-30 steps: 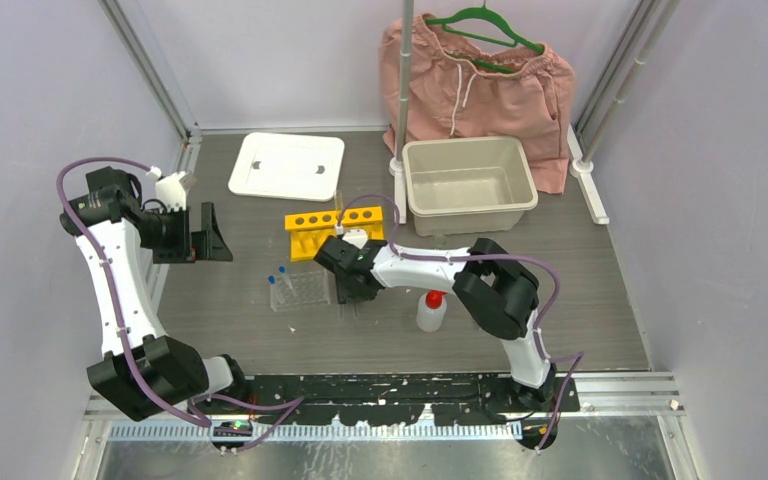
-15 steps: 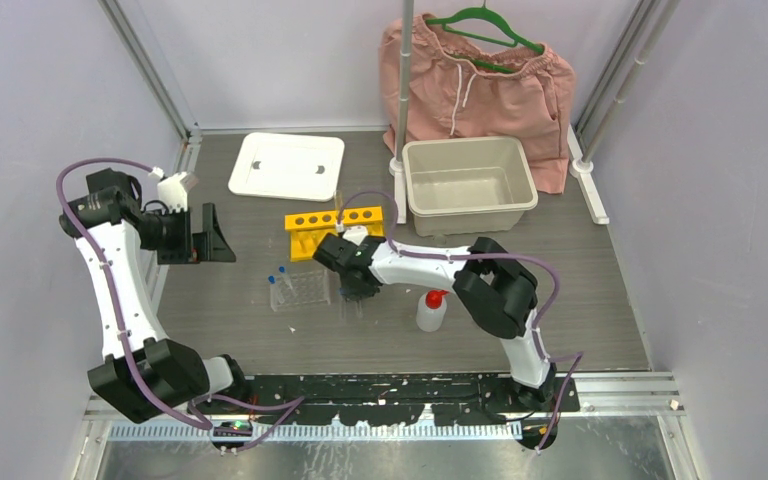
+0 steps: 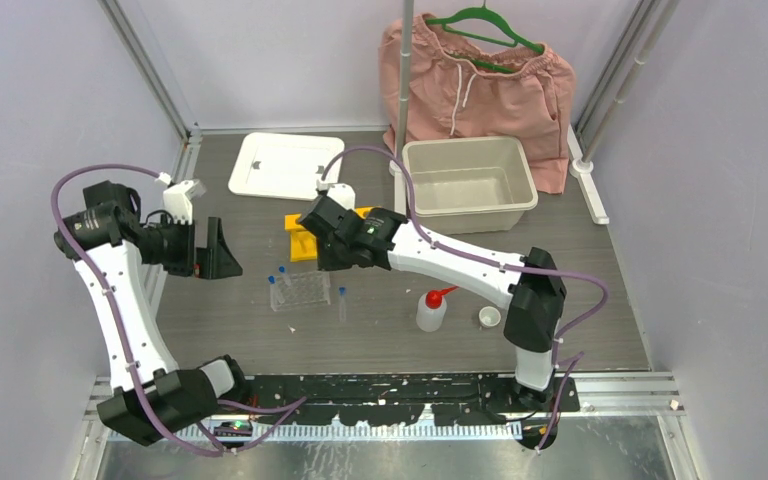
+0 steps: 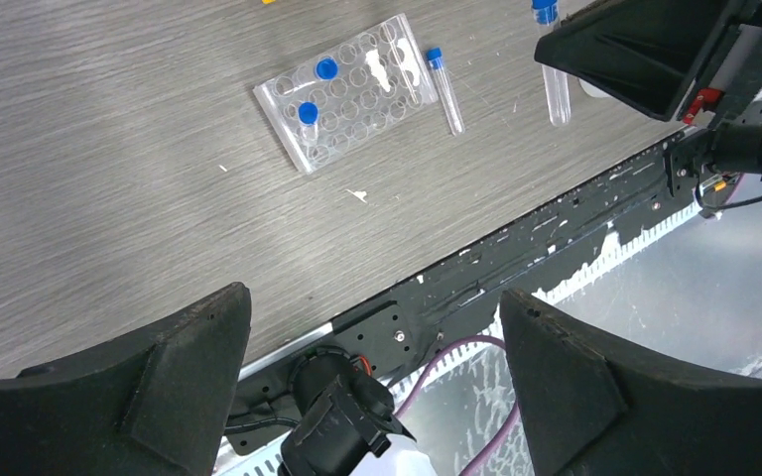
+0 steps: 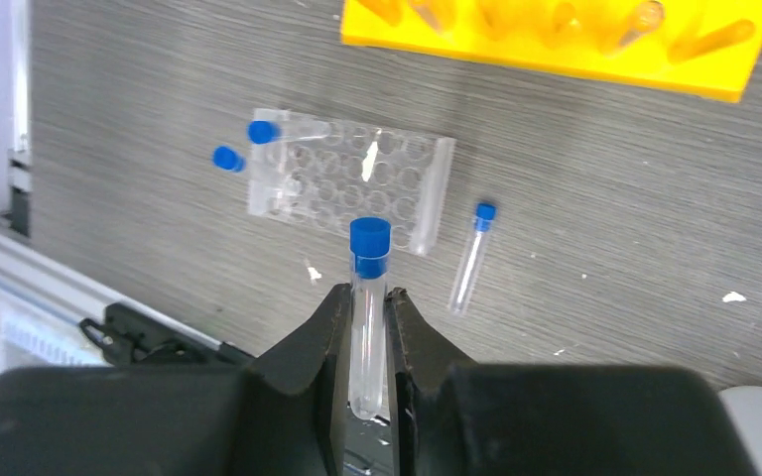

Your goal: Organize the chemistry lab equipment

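My right gripper [image 3: 328, 256] is shut on a clear blue-capped tube [image 5: 368, 297] and holds it above the table, just behind the clear rack [image 3: 300, 290]. The clear rack [image 5: 349, 178] has two blue-capped tubes [image 5: 262, 131] standing at its left end. Another blue-capped tube [image 3: 342, 303] lies flat on the table right of the rack, also in the right wrist view [image 5: 471, 258]. The yellow rack [image 3: 305, 232] is partly hidden behind my right arm. My left gripper [image 3: 212, 250] is open and empty at the left, away from the racks.
A white squeeze bottle with a red nozzle [image 3: 431, 310] and a tiny white cup [image 3: 489, 317] stand at the front right. A beige tub [image 3: 470, 185], its white lid [image 3: 287, 165] and pink shorts on a green hanger [image 3: 480, 80] are at the back.
My right gripper has risen from the table beside the clear rack and moved back and left with a tube in it. The left gripper has shifted slightly right.
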Robot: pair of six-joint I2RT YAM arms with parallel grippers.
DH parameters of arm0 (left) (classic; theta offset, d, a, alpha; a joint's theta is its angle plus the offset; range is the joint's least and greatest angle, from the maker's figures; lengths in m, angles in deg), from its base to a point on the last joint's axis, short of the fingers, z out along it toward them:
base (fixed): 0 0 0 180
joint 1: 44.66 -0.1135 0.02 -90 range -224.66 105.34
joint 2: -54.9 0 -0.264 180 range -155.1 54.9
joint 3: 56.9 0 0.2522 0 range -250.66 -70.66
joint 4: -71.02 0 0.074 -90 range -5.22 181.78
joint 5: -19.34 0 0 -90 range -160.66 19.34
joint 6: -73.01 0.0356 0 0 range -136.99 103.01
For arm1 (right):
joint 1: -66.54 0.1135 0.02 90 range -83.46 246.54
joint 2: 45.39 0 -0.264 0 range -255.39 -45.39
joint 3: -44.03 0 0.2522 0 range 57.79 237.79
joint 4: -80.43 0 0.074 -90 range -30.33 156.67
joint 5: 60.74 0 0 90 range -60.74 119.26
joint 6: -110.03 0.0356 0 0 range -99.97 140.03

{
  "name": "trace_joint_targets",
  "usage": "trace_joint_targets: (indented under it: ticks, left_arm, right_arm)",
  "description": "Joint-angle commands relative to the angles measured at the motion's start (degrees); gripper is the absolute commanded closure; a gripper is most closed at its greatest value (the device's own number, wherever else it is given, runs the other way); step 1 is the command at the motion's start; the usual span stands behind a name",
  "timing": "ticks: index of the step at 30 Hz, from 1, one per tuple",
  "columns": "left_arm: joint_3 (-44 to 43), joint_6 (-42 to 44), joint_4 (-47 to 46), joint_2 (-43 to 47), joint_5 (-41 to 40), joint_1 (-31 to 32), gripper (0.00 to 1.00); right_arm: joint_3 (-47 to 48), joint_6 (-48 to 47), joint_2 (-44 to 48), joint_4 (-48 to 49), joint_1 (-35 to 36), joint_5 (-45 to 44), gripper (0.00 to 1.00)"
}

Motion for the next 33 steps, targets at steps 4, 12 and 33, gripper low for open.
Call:
trace_joint_targets:
  ticks: [4,12,33]
  left_arm:
    - [-0.54,4.37,3.17,4.74,3.31,-0.38,0.04]
    - [0.67,4.38,3.61,6.46,7.93,-0.38,0.05]
    - [0.16,2.85,0.32,6.51,20.8,2.92,0.12]
  right_arm:
    - [7.8,0.93,-1.88,0.86,0.63,1.57,0.99]
    - [8.66,1.18,-2.18,3.82,0.79,1.48,0.99]
    - [7.04,3.21,0.93,21.11,2.41,3.66,0.99]
